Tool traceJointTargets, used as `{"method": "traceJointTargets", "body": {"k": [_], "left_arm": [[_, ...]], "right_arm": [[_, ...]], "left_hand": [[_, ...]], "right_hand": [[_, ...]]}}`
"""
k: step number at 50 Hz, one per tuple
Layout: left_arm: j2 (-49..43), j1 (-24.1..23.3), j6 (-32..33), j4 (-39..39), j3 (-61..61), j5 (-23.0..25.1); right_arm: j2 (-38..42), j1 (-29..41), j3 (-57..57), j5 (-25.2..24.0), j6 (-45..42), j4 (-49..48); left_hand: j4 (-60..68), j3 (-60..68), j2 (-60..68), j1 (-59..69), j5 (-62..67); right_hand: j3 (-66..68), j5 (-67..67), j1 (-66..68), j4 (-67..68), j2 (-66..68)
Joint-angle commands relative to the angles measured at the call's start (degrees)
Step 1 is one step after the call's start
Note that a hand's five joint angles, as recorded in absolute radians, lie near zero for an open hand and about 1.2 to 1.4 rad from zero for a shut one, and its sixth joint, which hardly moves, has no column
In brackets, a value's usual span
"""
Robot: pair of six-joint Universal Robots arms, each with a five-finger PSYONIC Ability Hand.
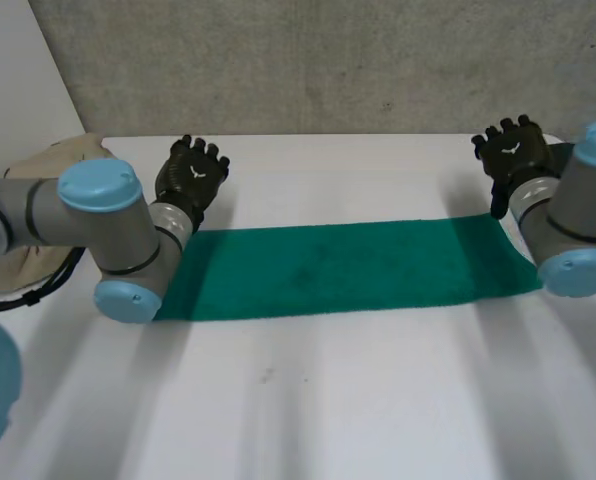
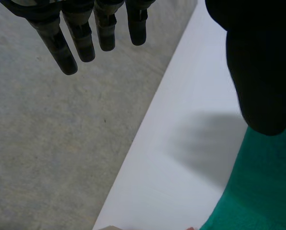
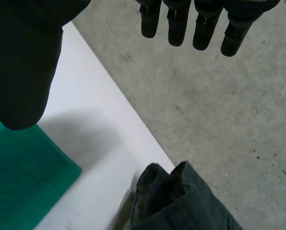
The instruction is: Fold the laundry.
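**A:** Which step are you on?

**B:** The green towel (image 1: 338,265) lies flat as a long narrow strip between my two hands. I judge the lengthwise fold is done and the crosswise one comes next.

**A:** And the hands?

**B:** My left hand (image 1: 193,172) hovers just beyond the strip's left end. Its fingers are straight and spread and hold nothing, and the towel's edge lies under its thumb. My right hand (image 1: 513,150) hovers beyond the right end, fingers also straight and apart, with a towel corner under its thumb.

**A:** What does the next move call for?

**B:** Probably one hand comes down and pinches an end. It then carries that end across to meet the other while the second hand pins the cloth.

**A:** What about the surroundings?

**B:** The tabletop (image 1: 308,400) is plain white and smooth, so the towel may slide. A beige cloth (image 1: 53,158) is heaped behind my left arm. A dark grey garment (image 3: 181,201) sits at the tabletop's edge past my right hand. Grey concrete (image 1: 328,60) lies beyond my fingertips.
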Motion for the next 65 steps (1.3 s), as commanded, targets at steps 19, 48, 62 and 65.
{"method": "traceJointTargets", "body": {"k": [19,48,62,65], "left_arm": [[17.89,-0.32,-14.17,2.96,-24.49,0.46],[26.58,0.56,-14.34,2.87,-31.79,0.72],[30.63,0.47,-16.01,2.87,-34.69,0.72],[30.98,0.47,-16.10,2.96,-35.39,0.72]], "right_arm": [[-4.02,-11.80,16.54,-16.09,1.11,13.70],[-10.87,-23.94,18.83,-6.77,-22.63,6.66],[-13.86,11.39,20.40,-19.77,-15.06,-8.63],[-10.71,19.04,19.79,-23.11,-15.15,-11.27]], "left_hand": [[-1.61,-2.32,-1.93,-1.35,-3.00],[-1.61,-2.32,-1.93,-1.35,-3.00],[-1.61,-2.32,-1.93,-1.35,-3.00],[-1.61,-2.32,-1.93,-1.35,-3.00]], "right_hand": [[25.47,24.83,24.77,25.30,25.53],[67.80,67.16,67.10,67.63,67.86],[67.80,67.16,67.10,67.63,67.86],[67.80,67.16,67.10,67.63,67.86]]}}
